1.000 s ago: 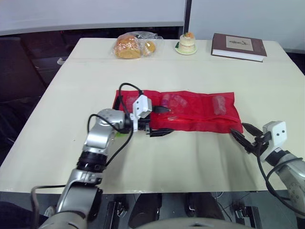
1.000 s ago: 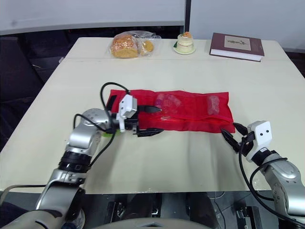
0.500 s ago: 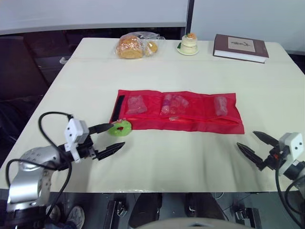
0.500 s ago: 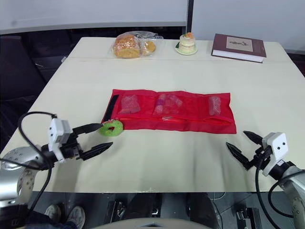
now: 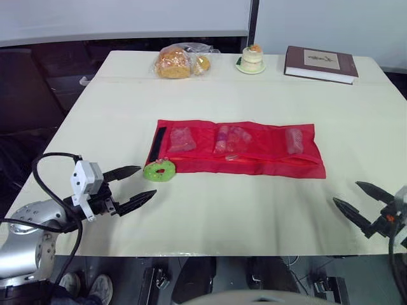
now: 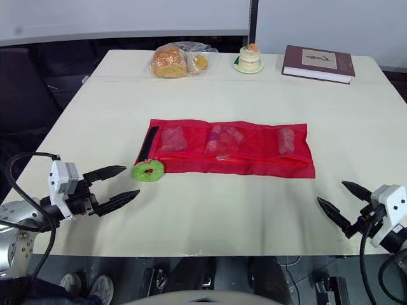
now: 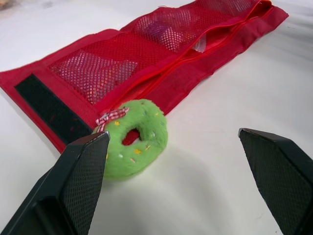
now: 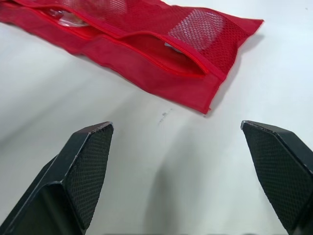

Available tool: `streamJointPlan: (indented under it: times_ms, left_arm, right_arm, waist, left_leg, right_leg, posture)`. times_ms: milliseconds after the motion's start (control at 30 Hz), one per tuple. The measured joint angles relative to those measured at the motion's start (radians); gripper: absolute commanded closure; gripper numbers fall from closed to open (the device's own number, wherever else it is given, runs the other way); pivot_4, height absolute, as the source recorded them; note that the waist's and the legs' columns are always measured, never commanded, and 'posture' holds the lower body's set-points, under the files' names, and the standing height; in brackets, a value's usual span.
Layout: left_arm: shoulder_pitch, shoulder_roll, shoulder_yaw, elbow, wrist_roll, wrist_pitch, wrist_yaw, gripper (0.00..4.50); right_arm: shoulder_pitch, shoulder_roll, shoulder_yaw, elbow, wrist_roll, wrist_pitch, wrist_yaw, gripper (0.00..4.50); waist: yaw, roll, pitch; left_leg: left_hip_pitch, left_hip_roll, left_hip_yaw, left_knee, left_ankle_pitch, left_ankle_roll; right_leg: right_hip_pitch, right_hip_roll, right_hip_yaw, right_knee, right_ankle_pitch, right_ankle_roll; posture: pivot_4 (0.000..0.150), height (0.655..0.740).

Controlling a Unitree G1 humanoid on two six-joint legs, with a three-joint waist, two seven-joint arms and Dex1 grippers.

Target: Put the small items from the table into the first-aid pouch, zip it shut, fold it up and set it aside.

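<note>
The red first-aid pouch (image 5: 241,147) lies unfolded flat across the middle of the table, its mesh pockets holding small items and its zipper gaping open along the near edge. A green plush donut (image 5: 159,170) rests on the table against the pouch's near left corner. My left gripper (image 5: 132,186) is open and empty, hovering near the table's front left edge, a short way left of the donut (image 7: 135,137). My right gripper (image 5: 362,202) is open and empty at the front right edge, well clear of the pouch's right end (image 8: 195,83).
Along the far edge sit a bag of bread (image 5: 180,61), a small cake on a plate (image 5: 252,58) and a dark red book (image 5: 321,63). The table (image 5: 254,210) drops off just below both grippers.
Both arms have pulled back from the pouch toward the front edge. The left gripper left the green donut lying at the pouch's left corner; the right gripper drew away to the right.
</note>
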Motion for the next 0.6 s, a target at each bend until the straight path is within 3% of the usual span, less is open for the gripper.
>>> streamJointPlan:
  times_ms: [267, 600]
  left_arm:
    - [-0.051, 0.062, -0.010, -0.103, -0.078, 0.065, -0.016, 0.00]
    - [-0.068, 0.064, -0.027, -0.200, -0.125, 0.129, 0.027, 0.00]
  right_arm:
    - [-0.194, 0.104, 0.162, 0.035, -0.010, 0.198, -0.238, 0.04]
    - [-0.304, 0.164, 0.207, 0.106, -0.009, 0.263, -0.338, 0.04]
  waist:
    - [0.000, 0.001, -0.001]
    - [-0.002, 0.001, -0.001]
  left_leg:
    - [-0.001, 0.001, 0.000, 0.000, 0.000, 0.000]
    - [0.000, 0.000, 0.001, 0.000, 0.000, 0.000]
  right_leg:
    - [-0.001, 0.000, 0.000, -0.001, 0.000, 0.000]
    - [-0.001, 0.001, 0.001, -0.001, 0.000, 0.000]
  posture:
    - [0.150, 0.7289]
    - [0.150, 0.7289]
